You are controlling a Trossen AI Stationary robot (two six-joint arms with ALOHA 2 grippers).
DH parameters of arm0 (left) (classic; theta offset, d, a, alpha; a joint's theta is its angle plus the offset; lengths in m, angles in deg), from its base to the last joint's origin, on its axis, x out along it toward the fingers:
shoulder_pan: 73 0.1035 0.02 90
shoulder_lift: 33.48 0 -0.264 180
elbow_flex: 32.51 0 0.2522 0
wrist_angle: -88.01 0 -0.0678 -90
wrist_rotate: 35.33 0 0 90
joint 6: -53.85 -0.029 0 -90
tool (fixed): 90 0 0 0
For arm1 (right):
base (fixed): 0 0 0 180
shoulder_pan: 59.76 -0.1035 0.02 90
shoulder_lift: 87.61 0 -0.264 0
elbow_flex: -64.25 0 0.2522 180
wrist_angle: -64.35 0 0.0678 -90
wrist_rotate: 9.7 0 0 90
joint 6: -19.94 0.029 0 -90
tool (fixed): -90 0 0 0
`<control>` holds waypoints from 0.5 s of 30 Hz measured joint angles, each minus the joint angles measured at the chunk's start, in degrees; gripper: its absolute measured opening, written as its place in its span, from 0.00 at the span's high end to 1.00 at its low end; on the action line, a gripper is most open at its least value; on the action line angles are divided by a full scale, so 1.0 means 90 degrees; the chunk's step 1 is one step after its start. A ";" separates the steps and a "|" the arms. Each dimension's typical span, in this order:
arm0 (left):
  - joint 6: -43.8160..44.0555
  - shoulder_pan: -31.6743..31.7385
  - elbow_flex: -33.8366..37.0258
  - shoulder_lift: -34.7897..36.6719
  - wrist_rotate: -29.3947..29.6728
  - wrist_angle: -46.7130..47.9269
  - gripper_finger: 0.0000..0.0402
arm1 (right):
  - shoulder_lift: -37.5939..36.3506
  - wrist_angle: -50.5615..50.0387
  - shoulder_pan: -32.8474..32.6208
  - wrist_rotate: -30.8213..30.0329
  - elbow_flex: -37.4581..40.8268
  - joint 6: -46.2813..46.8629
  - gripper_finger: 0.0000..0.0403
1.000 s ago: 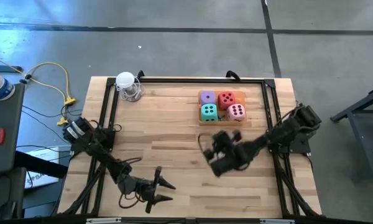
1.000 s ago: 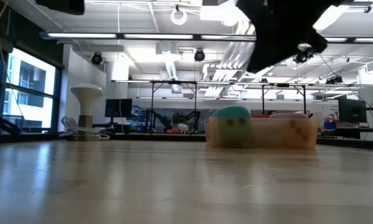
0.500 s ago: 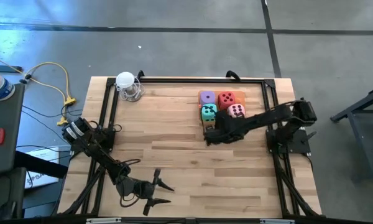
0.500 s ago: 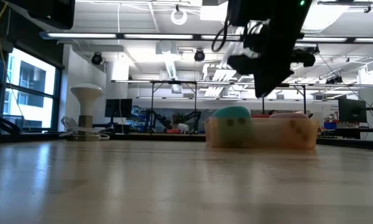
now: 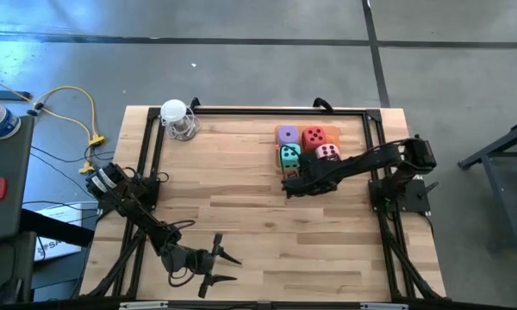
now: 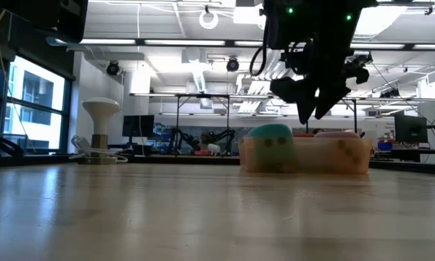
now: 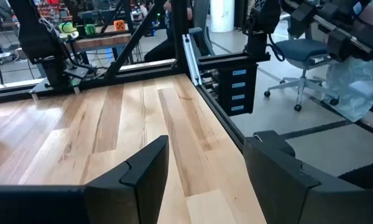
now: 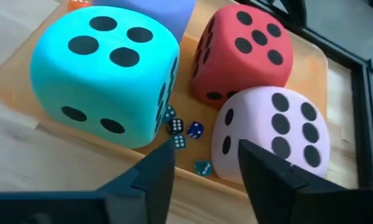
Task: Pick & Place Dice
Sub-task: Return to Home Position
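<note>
Right arm has swung out from mid-table over the last second, so now the right gripper [image 5: 291, 183] hangs right at the orange bin [image 5: 334, 133], on its near rim. The left gripper [image 5: 227, 267] hasn't budged from the near-left corner of the table [image 5: 233, 198].

All four dice are in the bin. The teal die [image 8: 105, 68] and pink die [image 8: 273, 134] are on the gripper's side, with the red die [image 8: 242, 53] and purple die [image 5: 287, 135] behind them. A few tiny dice [image 8: 183, 134] lie loose on the bin floor in between.

What I'd worry about: it looks due to reach in for a die. The fingertips point down just above the bin wall, close to the teal die. If it dips or sweeps sideways on the way in, it could hook the rim, shove the bin and scatter the little ones.

The right gripper's fingers are spread well apart with nothing between them, and they touch nothing that I can see. The left's are spread and empty too.
</note>
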 joint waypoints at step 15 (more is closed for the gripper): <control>0.0882 0.0306 0.0001 0.0000 -0.0081 0.0097 0.50 | -0.0487 0.0825 -0.0268 0.0572 -0.0112 -0.2963 0.46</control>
